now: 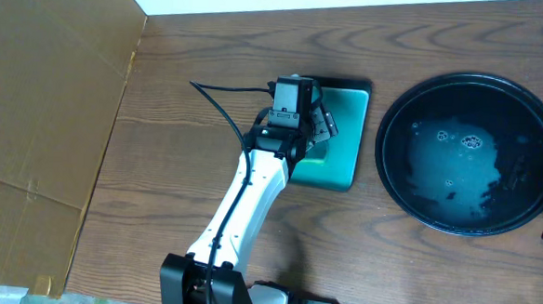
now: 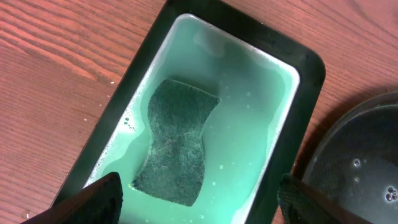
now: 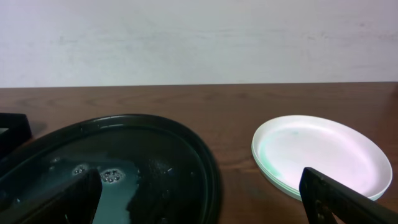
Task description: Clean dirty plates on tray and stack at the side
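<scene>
The large round black tray (image 1: 470,153) sits at the right of the table, wet, with bubbles and no plate on it; it also shows in the right wrist view (image 3: 186,155). The plates (image 3: 320,155) lie stacked on the table beside the tray, seen only in the right wrist view. My left gripper (image 2: 199,199) is open and empty above the rectangular teal tray (image 2: 286,81), where a dark green sponge (image 2: 177,140) lies in soapy water. My right gripper (image 3: 199,199) is open and empty, low by the round tray's edge, fingers spanning the tray and the plate stack.
A brown cardboard sheet (image 1: 41,112) covers the table's left side. A black cable (image 1: 220,98) runs from the left arm. The round tray's rim (image 2: 360,124) lies just right of the teal tray. A white wall stands behind the table.
</scene>
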You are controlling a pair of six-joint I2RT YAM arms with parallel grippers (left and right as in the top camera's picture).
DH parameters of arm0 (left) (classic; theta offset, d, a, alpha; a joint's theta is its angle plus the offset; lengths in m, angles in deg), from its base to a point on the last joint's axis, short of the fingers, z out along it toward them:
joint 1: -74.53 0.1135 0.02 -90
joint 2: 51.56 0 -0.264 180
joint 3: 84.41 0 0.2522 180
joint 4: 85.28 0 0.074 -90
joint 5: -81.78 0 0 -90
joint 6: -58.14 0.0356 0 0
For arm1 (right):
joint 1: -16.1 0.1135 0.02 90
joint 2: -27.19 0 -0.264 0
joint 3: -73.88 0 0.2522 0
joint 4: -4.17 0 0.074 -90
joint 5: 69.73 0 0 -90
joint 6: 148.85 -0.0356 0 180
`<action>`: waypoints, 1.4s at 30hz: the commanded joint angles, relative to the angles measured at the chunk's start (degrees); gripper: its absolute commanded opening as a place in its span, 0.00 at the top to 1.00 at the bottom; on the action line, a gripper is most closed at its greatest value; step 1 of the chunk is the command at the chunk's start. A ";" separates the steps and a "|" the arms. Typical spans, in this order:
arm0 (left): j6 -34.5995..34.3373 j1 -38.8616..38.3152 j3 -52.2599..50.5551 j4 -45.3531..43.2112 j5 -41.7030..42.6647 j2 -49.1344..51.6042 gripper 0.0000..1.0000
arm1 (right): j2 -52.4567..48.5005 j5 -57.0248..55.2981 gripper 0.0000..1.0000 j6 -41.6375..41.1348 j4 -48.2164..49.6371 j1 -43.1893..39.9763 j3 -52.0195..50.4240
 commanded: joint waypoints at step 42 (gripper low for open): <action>22.75 0.20 -30.40 -1.38 0.31 -57.13 0.19 | 0.44 0.63 0.01 0.92 -0.07 0.48 -0.26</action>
